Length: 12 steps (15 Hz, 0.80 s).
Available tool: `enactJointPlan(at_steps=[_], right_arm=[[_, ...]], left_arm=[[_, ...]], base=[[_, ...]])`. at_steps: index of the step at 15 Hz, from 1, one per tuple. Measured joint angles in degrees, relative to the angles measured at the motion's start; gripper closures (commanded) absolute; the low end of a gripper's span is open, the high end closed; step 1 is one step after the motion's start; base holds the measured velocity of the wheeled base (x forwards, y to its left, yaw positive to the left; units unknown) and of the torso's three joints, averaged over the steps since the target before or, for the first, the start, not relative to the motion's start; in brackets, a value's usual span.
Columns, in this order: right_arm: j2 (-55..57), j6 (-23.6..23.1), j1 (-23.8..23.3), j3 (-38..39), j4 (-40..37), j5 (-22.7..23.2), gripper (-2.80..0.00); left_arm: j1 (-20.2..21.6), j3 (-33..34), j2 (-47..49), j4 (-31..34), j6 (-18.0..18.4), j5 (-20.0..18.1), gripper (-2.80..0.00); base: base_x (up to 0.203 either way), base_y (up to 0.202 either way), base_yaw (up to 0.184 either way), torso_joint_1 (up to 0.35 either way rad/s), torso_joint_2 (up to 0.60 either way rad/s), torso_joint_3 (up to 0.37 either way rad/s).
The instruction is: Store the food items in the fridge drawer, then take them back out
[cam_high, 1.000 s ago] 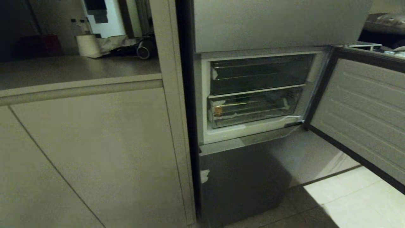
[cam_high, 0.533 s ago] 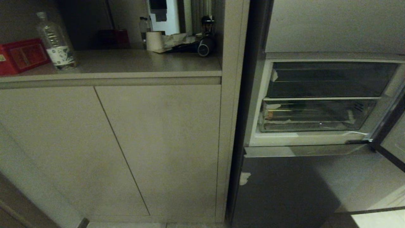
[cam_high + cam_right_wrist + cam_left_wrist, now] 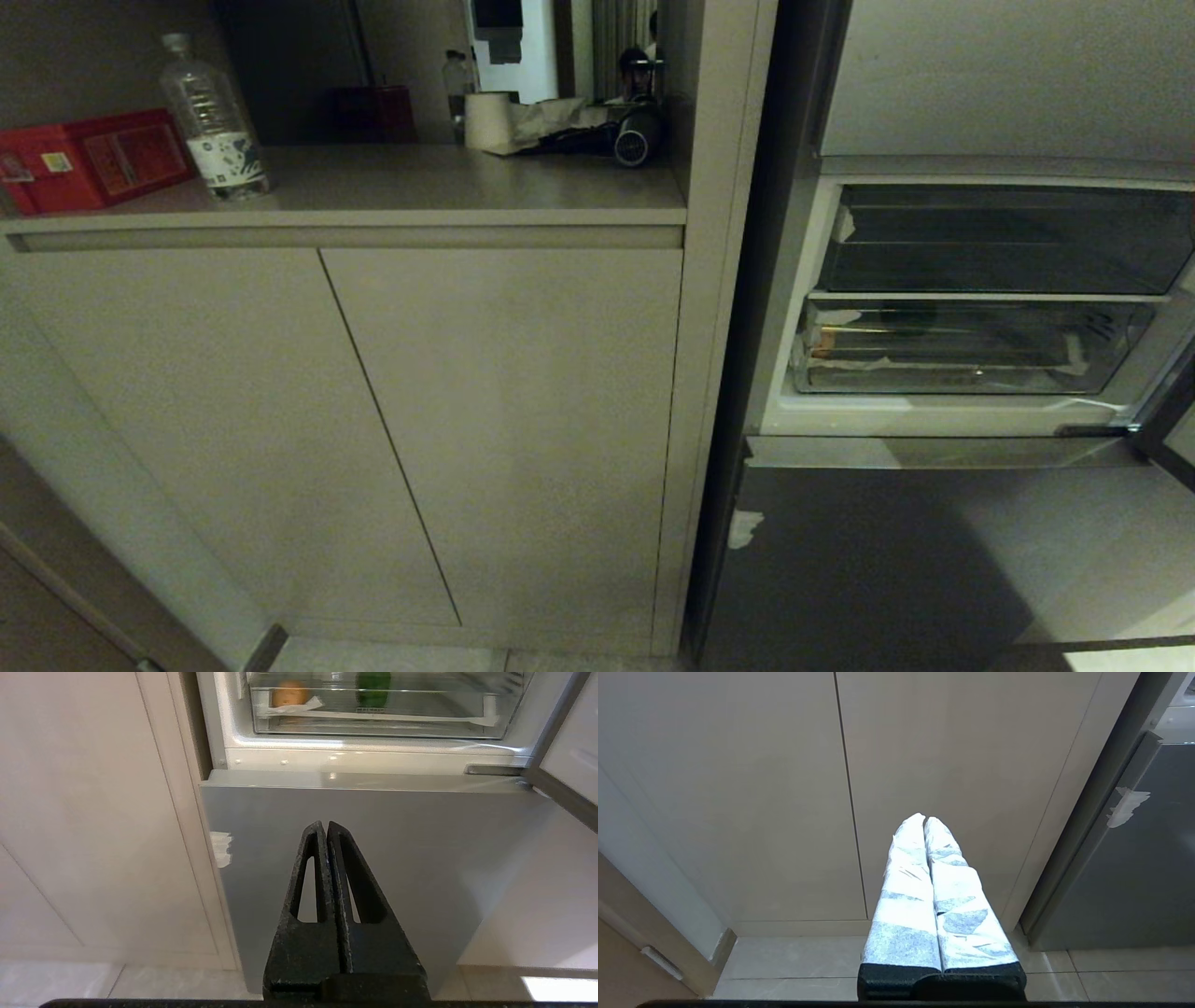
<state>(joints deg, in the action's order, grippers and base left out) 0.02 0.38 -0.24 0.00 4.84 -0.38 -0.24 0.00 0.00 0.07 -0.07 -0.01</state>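
Observation:
The fridge drawer (image 3: 971,378) sits pushed in at the bottom of the open fridge compartment, on the right of the head view. In the right wrist view the same drawer (image 3: 378,727) holds both food items: a tan-orange lump (image 3: 289,694) at one end and a dark-green pepper (image 3: 373,688) near the middle. My right gripper (image 3: 323,825) is shut and empty, low in front of the grey lower fridge door. The left gripper (image 3: 924,819), with white-wrapped fingers, is shut and empty, facing the cabinet doors near the floor. Neither arm shows in the head view.
A clear bin (image 3: 999,266) sits above the drawer. The open fridge door's edge (image 3: 1167,439) stands at the far right. On the counter (image 3: 420,187) left of the fridge are a water bottle (image 3: 213,121), a red box (image 3: 93,159) and a paper roll (image 3: 488,121).
The whole head view has swung left, so the fridge now lies at the picture's right and the counter with the bottle and red box has come into view. Nothing in the scene itself moved.

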Motion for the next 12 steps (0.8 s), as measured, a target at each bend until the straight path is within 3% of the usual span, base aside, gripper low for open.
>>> enactJointPlan(at_steps=[6, 11, 12], right_arm=[[0.0, 0.0, 0.0, 0.0, 0.0, 0.0, 0.00], [0.2, -3.8, 0.0, -0.6, -0.3, 0.8, 0.00], [1.0, -3.5, 0.0, -1.8, -0.3, 1.6, -2.80]], left_arm=[[0.0, 0.0, 0.0, 0.0, 0.0, 0.0, 0.00], [0.0, 0.0, 0.0, 0.0, 0.0, 0.0, 0.00], [0.0, 0.0, 0.0, 0.0, 0.0, 0.0, 0.00]], base=[[0.000, 0.000, 0.000, 0.000, 0.00, 0.000], [0.000, 0.000, 0.000, 0.000, 0.00, 0.000], [0.000, 0.000, 0.000, 0.000, 0.00, 0.000]])
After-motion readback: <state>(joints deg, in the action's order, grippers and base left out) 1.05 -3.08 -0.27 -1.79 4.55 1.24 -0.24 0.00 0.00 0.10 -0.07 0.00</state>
